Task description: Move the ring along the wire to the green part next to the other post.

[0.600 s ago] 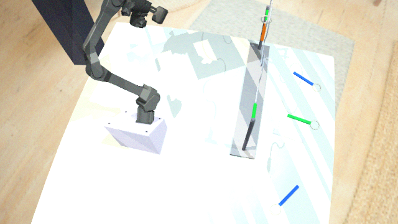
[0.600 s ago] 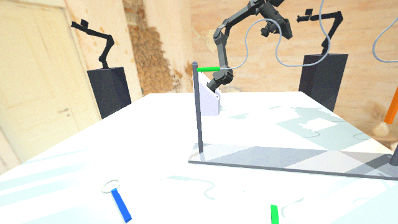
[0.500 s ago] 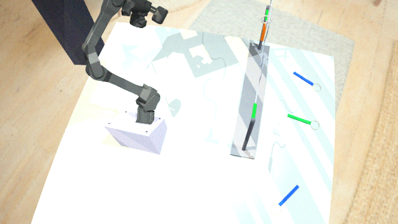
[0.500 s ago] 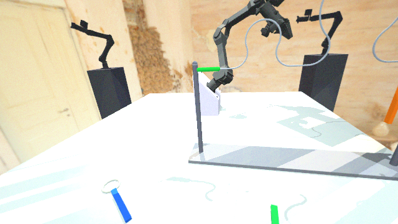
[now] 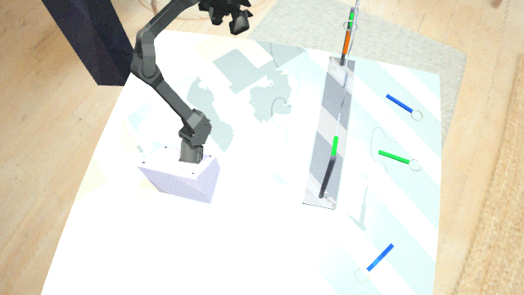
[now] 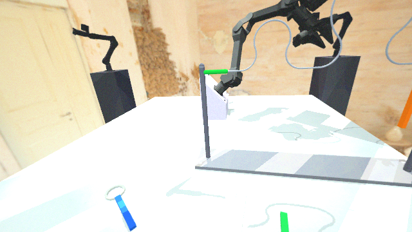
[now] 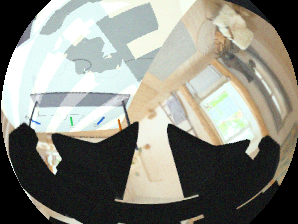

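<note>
The ring [image 5: 350, 25] with the orange handle [image 5: 347, 41] [image 6: 405, 111] hangs on the green wire part [image 5: 351, 18] by the far post, at the far end of the grey baseplate [image 5: 317, 180] [image 6: 322, 165]. The handle also shows as a tiny orange mark in the wrist view [image 7: 119, 124]. The other green part [image 5: 334, 146] [image 6: 215, 71] tops the near post [image 5: 326, 178] [image 6: 205, 113]. The thin grey wire [image 6: 255, 42] loops high between them. My gripper [image 5: 229, 16] [image 6: 310, 42] [image 7: 153, 125] is raised high, far left of the ring. Its fingers stand partly apart with nothing between them.
Three spare rings lie on the table right of the baseplate: a blue-handled one [image 5: 399, 103], a green-handled one [image 5: 394, 156] [image 6: 284, 222] and another blue-handled one [image 5: 380, 257] [image 6: 125, 212]. My arm stands on a pale pedestal [image 5: 180, 176]. Dark blocks [image 5: 86, 37] [image 6: 335, 80] stand beyond the table.
</note>
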You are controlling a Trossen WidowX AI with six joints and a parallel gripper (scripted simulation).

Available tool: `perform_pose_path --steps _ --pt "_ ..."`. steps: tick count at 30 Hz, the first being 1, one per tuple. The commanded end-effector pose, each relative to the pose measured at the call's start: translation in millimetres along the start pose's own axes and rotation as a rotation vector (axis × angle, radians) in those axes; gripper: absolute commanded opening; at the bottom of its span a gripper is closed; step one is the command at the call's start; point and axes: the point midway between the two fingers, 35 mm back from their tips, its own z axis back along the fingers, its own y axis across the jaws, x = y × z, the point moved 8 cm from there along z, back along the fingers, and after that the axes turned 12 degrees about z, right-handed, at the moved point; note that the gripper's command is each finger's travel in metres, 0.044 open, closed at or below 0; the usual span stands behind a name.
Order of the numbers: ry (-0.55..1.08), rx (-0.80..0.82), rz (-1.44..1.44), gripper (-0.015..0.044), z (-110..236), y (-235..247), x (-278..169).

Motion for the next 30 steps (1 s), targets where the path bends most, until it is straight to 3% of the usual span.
perform_pose_path --steps 1,16,30 --pt "0.080 0.060 -0.253 0.0160 -39 3 -17" --pt "0.431 0.040 -1.099 0.0160 -168 12 -40" --pt "0.802 -0.289 -1.849 0.0160 -270 33 -24"
